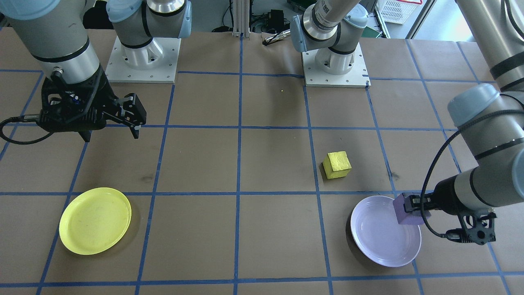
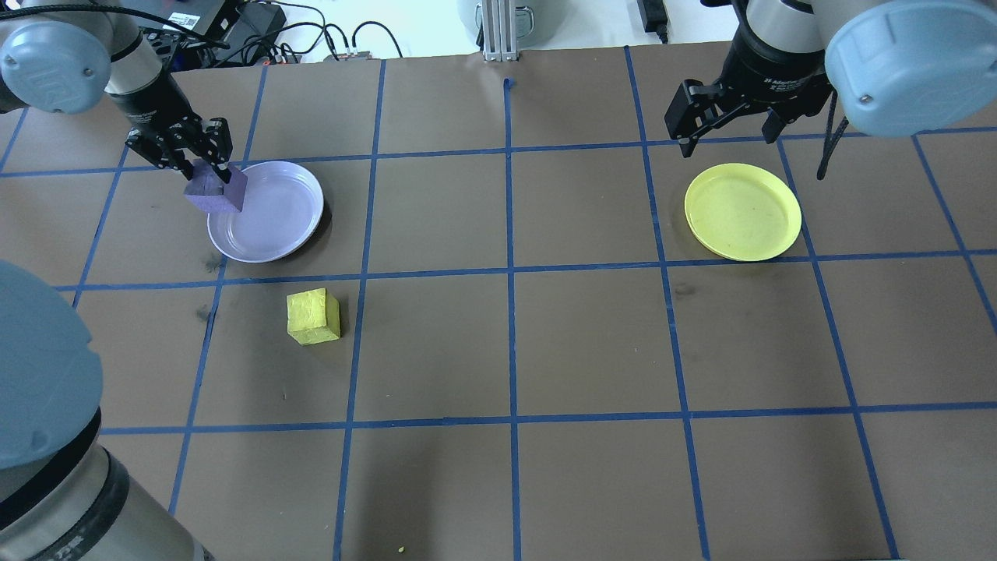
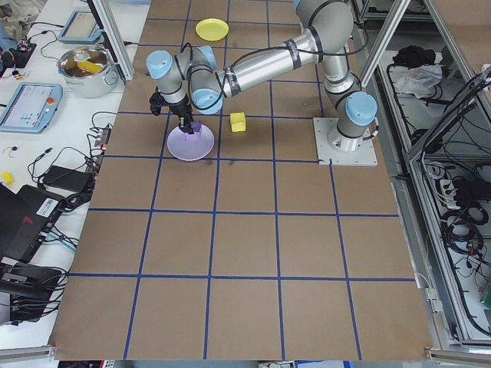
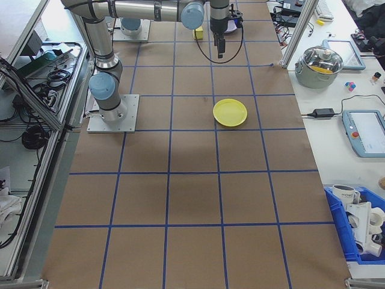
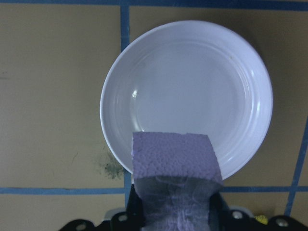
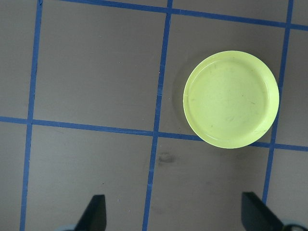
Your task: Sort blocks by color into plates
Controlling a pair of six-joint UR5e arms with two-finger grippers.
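The left gripper (image 2: pixel 209 176) had its jaws clamped on the small matte purple cube (image 2: pixel 216 192), held over the pale lavender glossy plate (image 2: pixel 274 218). The bright yellow rough-painted cube (image 2: pixel 313 315) sat alone on the brown papered worktop (image 2: pixel 592 343), near that plate but apart from it. The right gripper (image 2: pixel 724 117), jaws spread wide and empty, hung beside the bright yellow shallow plate (image 2: pixel 742 212), with bare squares all around.
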